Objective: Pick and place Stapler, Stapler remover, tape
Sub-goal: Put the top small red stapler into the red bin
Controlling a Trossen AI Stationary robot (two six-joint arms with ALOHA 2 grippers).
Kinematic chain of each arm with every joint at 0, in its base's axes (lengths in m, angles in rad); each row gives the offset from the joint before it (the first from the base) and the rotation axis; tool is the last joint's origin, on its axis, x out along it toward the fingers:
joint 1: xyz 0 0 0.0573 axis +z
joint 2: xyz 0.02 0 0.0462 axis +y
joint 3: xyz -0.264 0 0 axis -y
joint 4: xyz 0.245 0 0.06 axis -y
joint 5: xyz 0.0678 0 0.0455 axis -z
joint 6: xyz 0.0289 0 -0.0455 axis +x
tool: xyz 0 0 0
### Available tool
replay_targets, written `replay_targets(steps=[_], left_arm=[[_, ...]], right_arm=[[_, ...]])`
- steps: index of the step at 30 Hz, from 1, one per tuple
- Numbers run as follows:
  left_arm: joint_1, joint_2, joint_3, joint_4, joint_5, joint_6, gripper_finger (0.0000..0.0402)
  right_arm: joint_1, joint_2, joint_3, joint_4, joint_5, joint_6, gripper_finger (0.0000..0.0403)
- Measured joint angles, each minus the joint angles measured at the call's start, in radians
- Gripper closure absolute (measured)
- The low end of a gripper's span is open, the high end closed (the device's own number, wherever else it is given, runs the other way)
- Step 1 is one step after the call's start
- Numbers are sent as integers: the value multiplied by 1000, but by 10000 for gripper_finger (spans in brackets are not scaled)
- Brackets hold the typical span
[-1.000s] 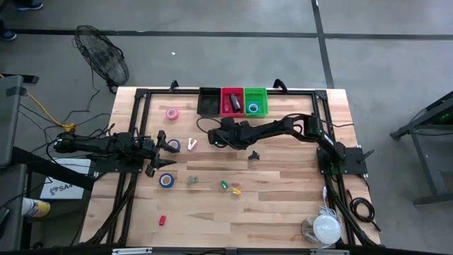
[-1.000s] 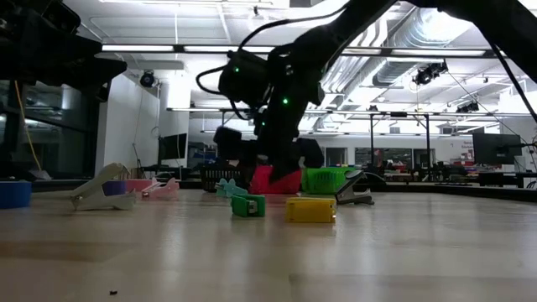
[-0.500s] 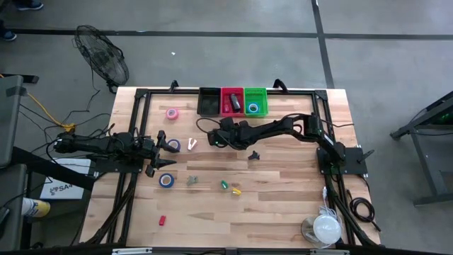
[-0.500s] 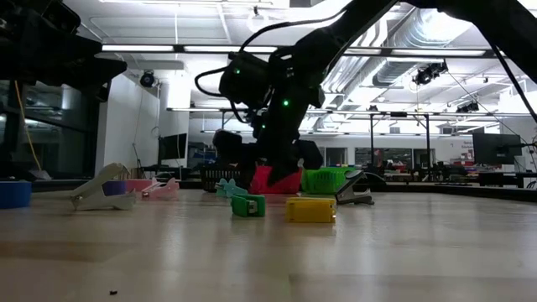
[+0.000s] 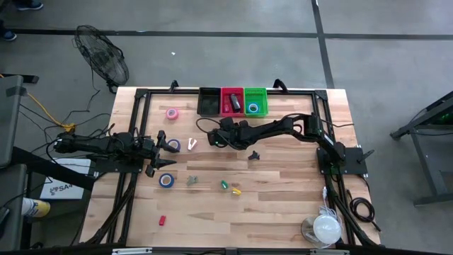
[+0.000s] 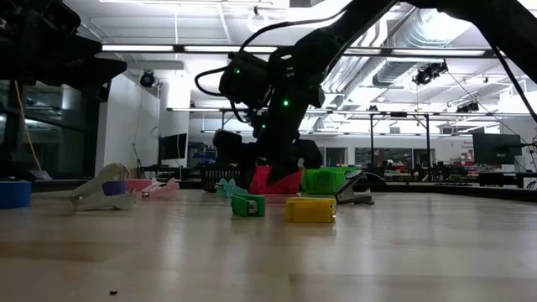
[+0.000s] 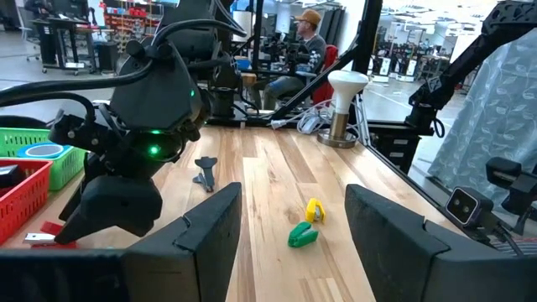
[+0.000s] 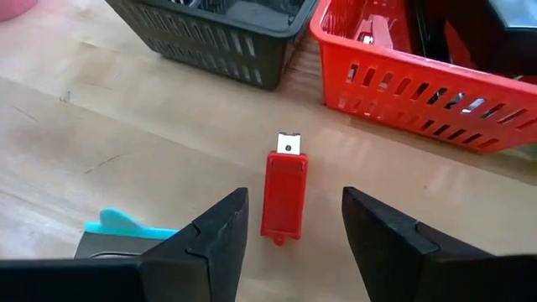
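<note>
A small red stapler [image 8: 284, 195] lies flat on the wood in front of the black basket [image 8: 218, 25] and the red basket [image 8: 419, 75]. My right gripper [image 8: 289, 243] hovers over it, open, a finger on either side and clear of it; in the high view my right gripper [image 5: 214, 139] hides it. My left gripper [image 5: 172, 145] waits open at the table's left, beside a white staple remover [image 5: 192, 144]. A pink tape roll [image 5: 171, 113] and a blue tape roll [image 5: 166, 180] lie flat on the table. A black staple remover [image 5: 253, 154] sits mid-table.
A green basket [image 5: 255, 101] holding a blue roll stands right of the red one. A teal remover [image 8: 126, 222] lies close to my right gripper's left finger. Small green [image 5: 225, 185] and yellow [image 5: 236, 190] pieces, a red piece [image 5: 162, 220] and a white lamp [image 5: 327, 228] sit nearer the front edge.
</note>
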Motion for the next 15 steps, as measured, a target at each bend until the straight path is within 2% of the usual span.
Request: replay_targets(steps=[15], left_arm=[[0, 0, 0, 0, 0, 0, 191]], right_arm=[[-1, 33, 1, 61, -24, -36, 217]])
